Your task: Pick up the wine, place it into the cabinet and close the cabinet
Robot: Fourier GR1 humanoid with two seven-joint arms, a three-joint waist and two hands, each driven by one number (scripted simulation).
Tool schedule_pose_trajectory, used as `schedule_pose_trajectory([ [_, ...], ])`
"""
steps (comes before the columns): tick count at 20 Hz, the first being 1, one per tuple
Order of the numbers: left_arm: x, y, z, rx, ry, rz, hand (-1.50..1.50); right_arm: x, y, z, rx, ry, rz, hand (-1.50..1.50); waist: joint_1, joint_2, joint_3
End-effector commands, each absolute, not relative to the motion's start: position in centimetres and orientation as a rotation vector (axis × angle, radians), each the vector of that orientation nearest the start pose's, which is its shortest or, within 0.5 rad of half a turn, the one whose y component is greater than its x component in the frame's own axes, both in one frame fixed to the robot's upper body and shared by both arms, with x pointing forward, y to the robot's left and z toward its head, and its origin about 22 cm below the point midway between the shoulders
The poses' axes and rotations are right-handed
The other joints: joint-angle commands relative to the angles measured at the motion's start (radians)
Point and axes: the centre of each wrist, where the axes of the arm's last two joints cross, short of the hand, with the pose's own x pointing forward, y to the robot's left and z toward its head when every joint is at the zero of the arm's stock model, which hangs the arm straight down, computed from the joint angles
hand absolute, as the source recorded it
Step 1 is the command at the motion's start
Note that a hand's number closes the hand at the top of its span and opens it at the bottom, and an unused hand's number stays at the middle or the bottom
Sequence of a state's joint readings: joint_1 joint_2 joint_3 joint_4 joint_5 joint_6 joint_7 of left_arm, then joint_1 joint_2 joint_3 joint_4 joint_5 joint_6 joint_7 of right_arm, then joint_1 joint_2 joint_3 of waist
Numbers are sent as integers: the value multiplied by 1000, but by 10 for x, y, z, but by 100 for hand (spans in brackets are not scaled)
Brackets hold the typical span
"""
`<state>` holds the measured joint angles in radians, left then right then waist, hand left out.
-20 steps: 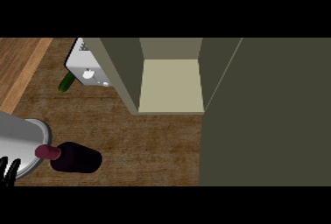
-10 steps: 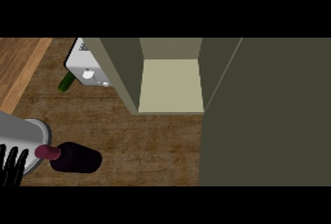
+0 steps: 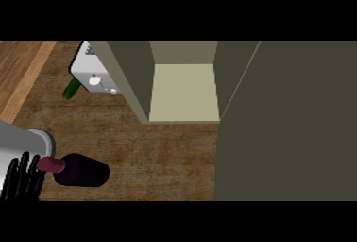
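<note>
A steep downward look at a brown, grainy worktop (image 3: 160, 146). At the lower left edge, the left hand (image 3: 24, 182) shows only as a row of black fingers (image 3: 26, 175), straight and slightly apart, pointing up the view; the palm is cut off by the frame. A rounded grey object with a rim sits just above them, also cut by the left edge. The right hand does not show.

The wine (image 3: 80, 170) stands just beside those fingers, seen from almost straight above: a dark, nearly black round body with a maroon cap (image 3: 51, 164) at its left side. The cap lies close against the fingers; whether they touch cannot be told. The bottle's label and lower part are hidden by the viewing angle.

Further up, the cabinet (image 3: 181, 90) stands open, olive-green walls framing a paler flat inner floor. Its door (image 3: 286, 123) fills the whole right side as one plain dark olive slab, running past the frame.

At the upper left, a white boxy appliance (image 3: 94, 75) with small round knobs is partly hidden behind the cabinet wall. A slim green object (image 3: 70, 90) lies just beside it, too small to identify. A lighter wooden strip (image 3: 24, 71) borders the far left.
</note>
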<state>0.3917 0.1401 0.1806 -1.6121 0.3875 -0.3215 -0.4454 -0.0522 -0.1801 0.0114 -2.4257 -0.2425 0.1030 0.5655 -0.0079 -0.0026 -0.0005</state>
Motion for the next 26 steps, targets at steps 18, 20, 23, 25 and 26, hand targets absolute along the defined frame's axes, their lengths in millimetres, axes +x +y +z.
schedule_pose_trajectory([
  [18,152,324,-96,-123,-1778,251,-150,139,-237,221,256,-1927,317,-150,3,1,0],
  [20,136,343,-99,-138,-1774,268,-150,126,-224,230,263,-1941,300,-150,4,0,-1],
  [23,150,332,-108,-128,-1756,255,-150,131,-225,225,276,-1952,296,-150,1,1,0],
  [25,148,334,-114,-135,-1770,274,-150,127,-236,221,260,-1935,301,-150,-1,1,0],
  [26,164,317,-106,-141,-1740,250,-150,145,-239,223,257,-1957,318,-150,2,2,1],
])
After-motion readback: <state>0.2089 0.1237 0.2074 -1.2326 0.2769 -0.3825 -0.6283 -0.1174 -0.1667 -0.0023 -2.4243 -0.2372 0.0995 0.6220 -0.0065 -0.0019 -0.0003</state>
